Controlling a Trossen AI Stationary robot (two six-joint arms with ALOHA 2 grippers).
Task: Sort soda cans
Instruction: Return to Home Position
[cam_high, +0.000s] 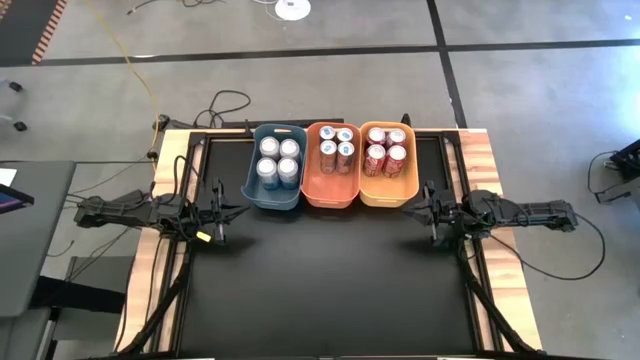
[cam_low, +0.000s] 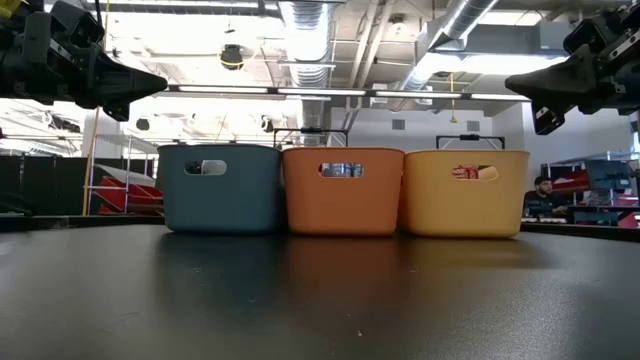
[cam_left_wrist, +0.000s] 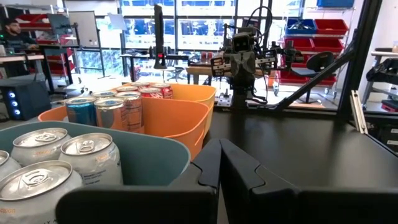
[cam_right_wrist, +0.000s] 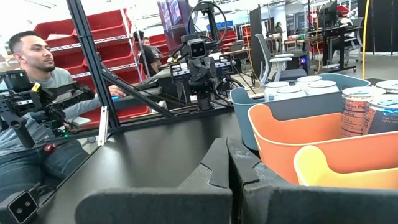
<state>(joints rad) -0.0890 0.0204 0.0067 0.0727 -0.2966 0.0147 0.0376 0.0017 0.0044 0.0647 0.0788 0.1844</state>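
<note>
— Where have the soda cans ended up?

— All in bins. I take the orange bin (cam_high: 330, 197) as my mark. Four orange-and-blue cans (cam_high: 337, 149) stand upright inside it. Four silver-white cans (cam_high: 279, 160) stand in the blue bin (cam_high: 272, 197), which touches the orange bin's left side in the high view. Four red cans (cam_high: 386, 148) stand in the yellow bin (cam_high: 388, 197), which touches the orange bin's right side.

— And your claws?

— My left gripper (cam_high: 238, 208) hangs above the table (cam_high: 330, 290), just beyond the blue bin, pointing toward the orange bin. Its fingers are pressed together, holding nothing. My right gripper (cam_high: 412, 208) hangs just beyond the yellow bin, facing inward, fingers likewise together and empty.
</note>
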